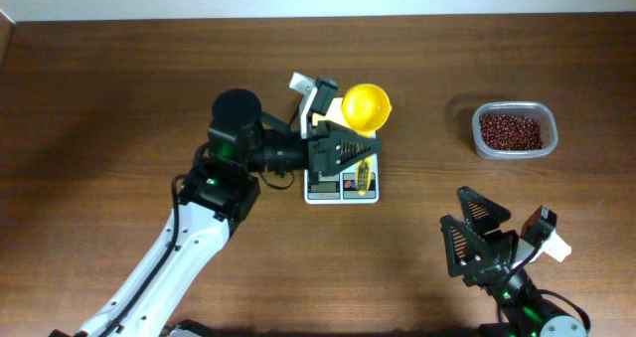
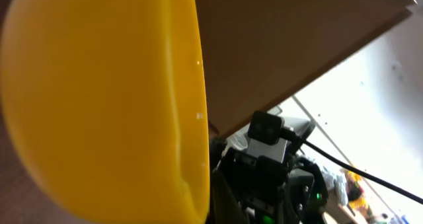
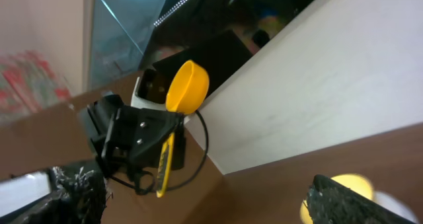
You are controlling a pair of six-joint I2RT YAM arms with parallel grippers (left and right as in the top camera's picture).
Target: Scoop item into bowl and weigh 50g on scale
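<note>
Overhead: left pincer [image 1: 374, 146] clamps the scoop [image 1: 366, 106] by its handle; right pincer [image 1: 454, 208] gapes, unloaded. Beans [image 1: 512, 130] judged loose, spill-prone.

Overhead straight down over table [image 1: 119, 79]; left wrist close against scoop head.

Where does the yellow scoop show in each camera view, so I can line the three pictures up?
Overhead: yellow scoop at centre frame, its head up-picture of the left gripper, which is shut on its handle.
Left wrist: its head fills the left half, very close.
Right wrist: upper centre-left, handle running down.
Shared landmark: the left gripper on the handle, in overhead and right wrist.
</note>
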